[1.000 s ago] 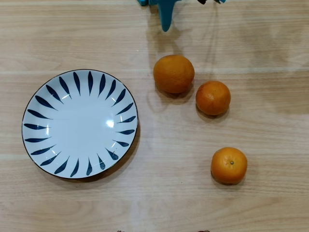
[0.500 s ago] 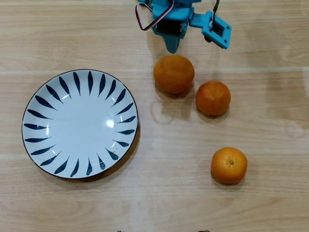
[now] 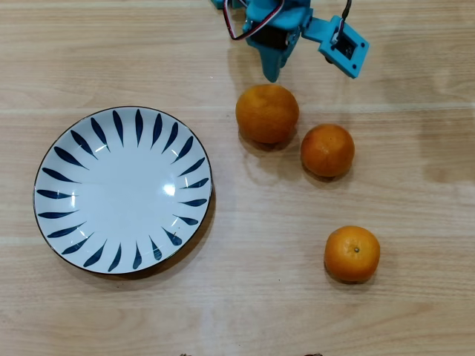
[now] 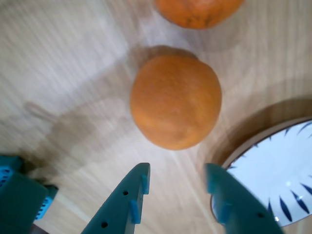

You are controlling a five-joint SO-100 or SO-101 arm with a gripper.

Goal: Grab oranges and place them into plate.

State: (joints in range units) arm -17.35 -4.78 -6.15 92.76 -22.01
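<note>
Three oranges lie on the wooden table in the overhead view: a larger one (image 3: 267, 113) at top centre, a smaller one (image 3: 327, 150) just right of it, and another small one (image 3: 352, 254) lower right. The white plate (image 3: 67, 245) with dark blue leaf strokes sits at the left and is empty. My blue gripper (image 3: 273, 74) comes in from the top edge, just above the larger orange. In the wrist view the gripper (image 4: 178, 178) is open and empty, with the larger orange (image 4: 175, 101) just beyond its fingertips. A second orange (image 4: 197, 10) and the plate rim (image 4: 273, 141) also show.
Bare wooden table lies around the fruit and plate. A blue part of the arm (image 3: 344, 46) juts out at the top right of the overhead view.
</note>
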